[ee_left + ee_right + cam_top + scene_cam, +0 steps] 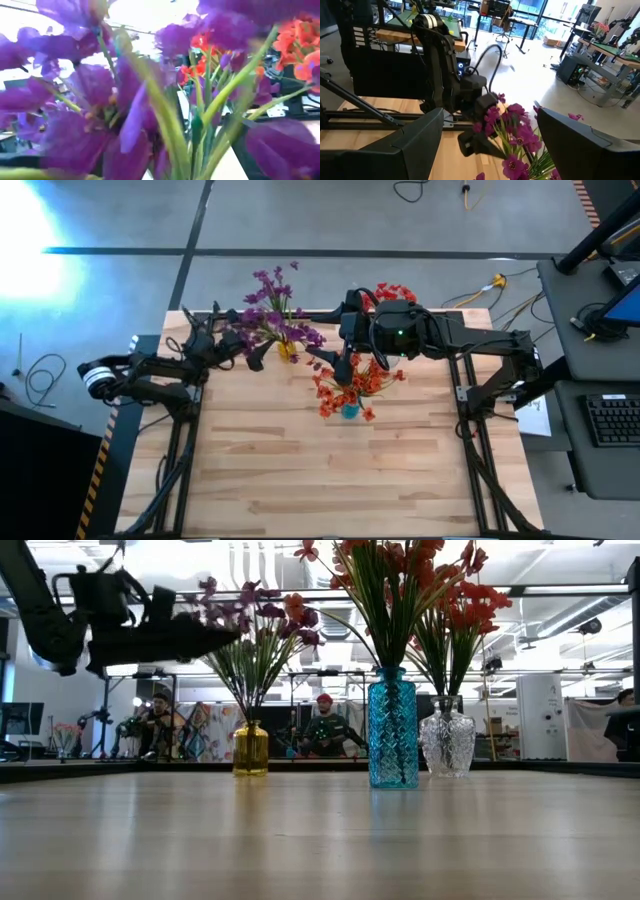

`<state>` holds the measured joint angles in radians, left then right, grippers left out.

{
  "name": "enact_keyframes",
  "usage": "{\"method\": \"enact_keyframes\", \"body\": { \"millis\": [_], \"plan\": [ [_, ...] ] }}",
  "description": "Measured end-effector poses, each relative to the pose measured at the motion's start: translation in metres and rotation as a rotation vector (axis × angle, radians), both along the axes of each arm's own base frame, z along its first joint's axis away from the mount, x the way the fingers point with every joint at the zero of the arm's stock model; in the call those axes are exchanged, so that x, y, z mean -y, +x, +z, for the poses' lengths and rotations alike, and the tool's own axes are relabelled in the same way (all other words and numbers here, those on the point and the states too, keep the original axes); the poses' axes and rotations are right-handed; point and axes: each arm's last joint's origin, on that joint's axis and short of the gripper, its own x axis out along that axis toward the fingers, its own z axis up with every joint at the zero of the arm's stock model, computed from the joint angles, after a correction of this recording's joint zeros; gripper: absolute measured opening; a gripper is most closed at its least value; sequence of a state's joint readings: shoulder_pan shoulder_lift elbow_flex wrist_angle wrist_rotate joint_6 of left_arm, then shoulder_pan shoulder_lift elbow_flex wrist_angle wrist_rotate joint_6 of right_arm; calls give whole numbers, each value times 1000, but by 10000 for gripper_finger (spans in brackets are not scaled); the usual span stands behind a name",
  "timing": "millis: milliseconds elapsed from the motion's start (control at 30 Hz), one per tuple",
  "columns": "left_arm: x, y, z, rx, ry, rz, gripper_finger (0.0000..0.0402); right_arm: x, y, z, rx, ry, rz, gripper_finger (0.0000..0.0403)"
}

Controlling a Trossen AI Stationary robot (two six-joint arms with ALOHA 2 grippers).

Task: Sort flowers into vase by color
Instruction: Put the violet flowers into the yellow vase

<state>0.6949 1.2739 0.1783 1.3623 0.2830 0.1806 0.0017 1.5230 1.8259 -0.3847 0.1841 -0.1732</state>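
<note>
Purple flowers (272,315) stand in a yellow vase (250,748) near the table's far edge. Red flowers (350,385) fill a blue vase (393,730). More red flowers (392,290) stand in a clear vase (447,743) behind it. My left gripper (255,350) is level at the purple blossoms, which fill the left wrist view (100,125). My right gripper (333,366) hovers open above the blue vase's red flowers. Its fingers spread wide in the right wrist view (490,114), facing the purple flowers (512,132) and the left arm.
The three vases stand close together in the far half of the wooden table (330,480); the near half has free room. Both arms reach in over the far part from either side. People sit in the room beyond the far edge (325,730).
</note>
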Motion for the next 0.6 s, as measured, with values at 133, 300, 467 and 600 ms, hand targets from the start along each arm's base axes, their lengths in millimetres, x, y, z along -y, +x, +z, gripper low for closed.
{"method": "enact_keyframes", "body": {
  "millis": [133, 300, 467, 600],
  "plan": [
    [0, 0, -9, -55, -58, -6, 331, 0, 0, 0, 1, 3, -1, 315],
    [0, 0, -9, -54, -56, 3, 331, 0, 0, 0, 2, 7, -1, 315],
    [-1, 1, -7, -41, -58, -2, 331, 0, 0, 0, 2, 8, -1, 315],
    [0, 0, -6, -8, -150, -22, 331, 0, 0, 0, 3, 18, -3, 315]
  ]
}}
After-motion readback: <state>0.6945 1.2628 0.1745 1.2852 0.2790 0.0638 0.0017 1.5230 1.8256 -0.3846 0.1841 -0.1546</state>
